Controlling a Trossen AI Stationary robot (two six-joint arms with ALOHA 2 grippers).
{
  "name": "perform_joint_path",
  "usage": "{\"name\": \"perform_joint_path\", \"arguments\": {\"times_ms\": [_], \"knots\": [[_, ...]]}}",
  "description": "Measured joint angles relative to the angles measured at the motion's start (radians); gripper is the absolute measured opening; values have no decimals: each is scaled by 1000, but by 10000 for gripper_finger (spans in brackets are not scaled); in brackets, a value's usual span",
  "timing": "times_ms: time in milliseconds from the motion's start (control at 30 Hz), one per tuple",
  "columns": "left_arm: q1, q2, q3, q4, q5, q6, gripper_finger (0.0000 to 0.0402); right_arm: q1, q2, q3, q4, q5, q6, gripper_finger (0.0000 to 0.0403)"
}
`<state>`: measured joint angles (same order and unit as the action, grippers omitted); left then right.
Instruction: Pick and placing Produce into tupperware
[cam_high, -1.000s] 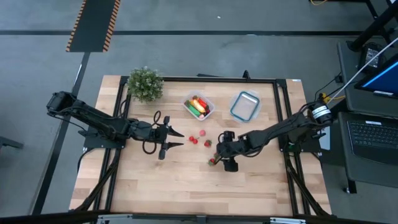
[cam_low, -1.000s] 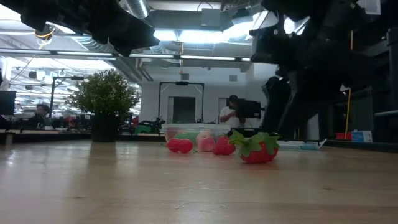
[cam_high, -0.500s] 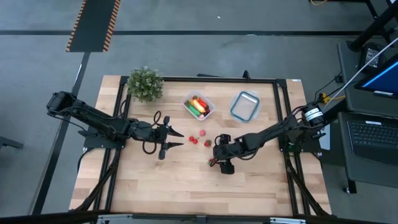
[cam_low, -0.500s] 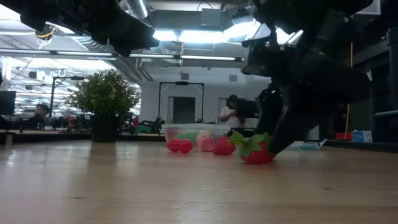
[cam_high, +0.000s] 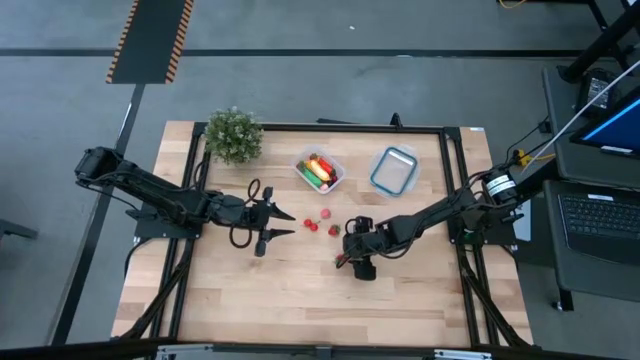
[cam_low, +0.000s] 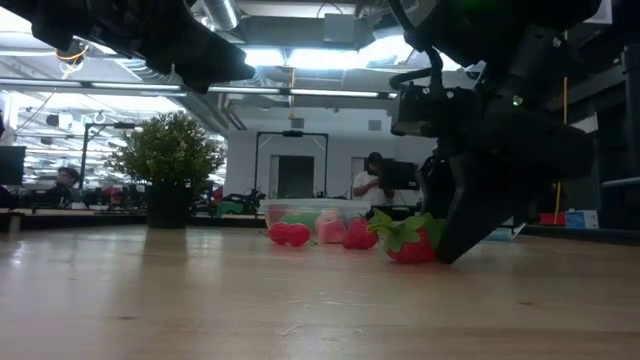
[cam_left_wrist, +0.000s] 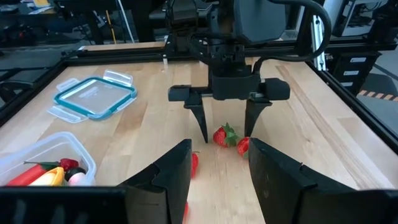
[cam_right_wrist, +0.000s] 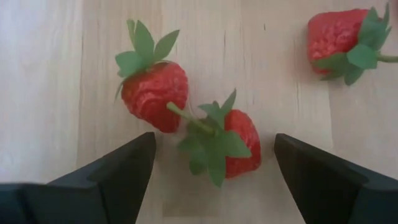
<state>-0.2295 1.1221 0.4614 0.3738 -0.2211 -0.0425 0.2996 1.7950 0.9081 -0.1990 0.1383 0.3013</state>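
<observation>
Looking down on the worktop (cam_high: 240, 290), we see the tupperware (cam_high: 320, 171) near the far edge, about midway along it, holding the yellow banana (cam_high: 317, 174), a red piece (cam_high: 321, 164) and a green piece (cam_high: 311, 167); our left wrist view shows the same tub with a pale pink item beside the banana. The blue-rimmed clear lid (cam_high: 394, 170) lies just to the right of the tub, apart from it, and we cannot make out anything in it. The potted plant (cam_high: 233, 134) stands at the far left corner. Loose strawberries (cam_high: 322, 223) lie on the wood between the two arms, nearer the middle of the worktop than the tub. Our right gripper (cam_high: 345, 258) is lowered over two of them, its fingers (cam_right_wrist: 106, 177) spread wide with a strawberry pair (cam_right_wrist: 189, 121) lying between the tips, one's stem reaching over the other; a third strawberry (cam_right_wrist: 343, 38) sits off to one side, outside the fingers. Our left gripper (cam_high: 282, 224) hovers left of centre, pointing toward the berries, fingers partly open and holding nothing.
</observation>
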Motion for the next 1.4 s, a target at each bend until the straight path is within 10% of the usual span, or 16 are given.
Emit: {"name": "perform_joint_path", "arguments": {"times_ms": [233, 800, 1400], "knots": [[0, 0, 0, 0, 0, 0, 151, 0, 0, 0, -1, 6, 35, 284], [0, 0, 0, 1, 1, 0, 151, 0, 0, 0, -2, -2, 37, 7], [0, 0, 0, 1, 1, -2, 151, -14, 2, 0, 25, -5, 88, 250]]}}
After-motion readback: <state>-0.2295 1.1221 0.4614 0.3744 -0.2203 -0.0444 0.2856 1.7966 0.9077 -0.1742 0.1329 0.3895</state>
